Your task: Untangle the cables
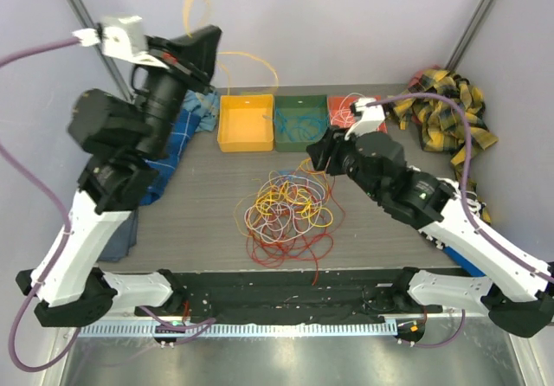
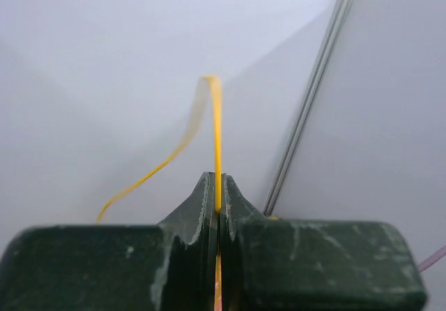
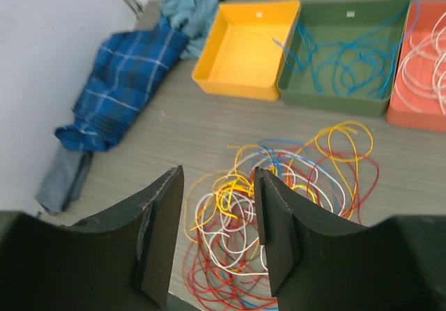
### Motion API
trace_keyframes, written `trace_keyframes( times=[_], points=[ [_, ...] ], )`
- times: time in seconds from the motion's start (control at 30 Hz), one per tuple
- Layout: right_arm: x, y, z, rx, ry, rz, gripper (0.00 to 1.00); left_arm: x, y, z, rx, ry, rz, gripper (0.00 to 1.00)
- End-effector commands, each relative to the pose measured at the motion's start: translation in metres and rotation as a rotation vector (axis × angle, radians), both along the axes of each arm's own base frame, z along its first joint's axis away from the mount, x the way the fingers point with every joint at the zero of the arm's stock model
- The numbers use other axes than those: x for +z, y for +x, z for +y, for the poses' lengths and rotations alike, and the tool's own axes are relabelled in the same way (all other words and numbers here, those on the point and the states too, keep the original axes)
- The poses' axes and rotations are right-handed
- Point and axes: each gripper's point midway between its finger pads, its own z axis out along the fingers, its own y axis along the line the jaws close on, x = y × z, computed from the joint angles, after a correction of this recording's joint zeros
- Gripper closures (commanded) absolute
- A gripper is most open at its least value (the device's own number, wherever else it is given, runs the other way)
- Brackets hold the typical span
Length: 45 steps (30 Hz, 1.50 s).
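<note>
Tangled multicoloured cables (image 1: pixel 286 209) lie heaped; yellow cable (image 2: pixel 217 150) aloft.

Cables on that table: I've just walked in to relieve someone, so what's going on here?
Two robot arms are working through a tangle of cables. The left gripper, raised high at the far left, has its jaws shut on one yellow cable. The right gripper hovers over the tangled pile with jaws open, holding nothing. At the back, blue cables lie in the green tray, white cables in the red tray.
</note>
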Motion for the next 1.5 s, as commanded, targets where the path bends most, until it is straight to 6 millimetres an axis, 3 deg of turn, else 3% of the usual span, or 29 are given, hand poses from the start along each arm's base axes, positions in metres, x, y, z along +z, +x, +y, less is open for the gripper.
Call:
trace_keyframes(
  times=[0.0, 0.07, 0.13, 0.17, 0.27, 0.67, 0.83, 1.1, 1.13, 1.23, 1.47],
  points=[
    [-0.024, 0.003, 0.013, 0.018, 0.051, 0.017, 0.47, 0.007, 0.003, -0.001, 0.012, 0.051, 0.059, 1.00],
    [-0.047, 0.003, 0.020, 0.033, 0.035, 0.053, 0.47, 0.036, -0.006, 0.009, 0.010, 0.009, 0.007, 1.00],
    [-0.063, 0.003, 0.023, 0.042, 0.023, 0.076, 0.47, 0.042, -0.002, 0.004, 0.014, 0.028, 0.007, 1.00],
    [-0.069, 0.003, 0.024, 0.044, 0.017, 0.086, 0.48, 0.061, -0.010, 0.013, 0.019, 0.013, -0.025, 1.00],
    [-0.077, 0.000, 0.024, 0.049, 0.026, 0.094, 0.48, 0.049, 0.002, 0.003, 0.029, 0.069, 0.012, 1.00],
    [-0.083, -0.010, 0.006, 0.037, -0.004, 0.092, 0.50, -0.059, 0.098, -0.019, 0.158, 0.231, 0.249, 1.00],
    [-0.092, -0.012, -0.006, 0.010, -0.028, 0.087, 0.50, -0.096, 0.135, -0.014, 0.185, 0.236, 0.338, 1.00],
    [-0.100, -0.013, -0.020, -0.025, -0.071, 0.069, 0.50, -0.139, 0.192, -0.014, 0.209, 0.242, 0.410, 1.00],
    [-0.100, -0.013, -0.022, -0.027, -0.075, 0.067, 0.50, -0.153, 0.204, -0.017, 0.211, 0.254, 0.436, 1.00],
    [-0.102, -0.013, -0.025, -0.031, -0.096, 0.060, 0.50, -0.172, 0.226, -0.016, 0.217, 0.254, 0.468, 1.00],
    [-0.111, -0.013, -0.033, -0.049, -0.139, 0.055, 0.50, -0.212, 0.266, -0.004, 0.229, 0.217, 0.543, 1.00]
  ],
)
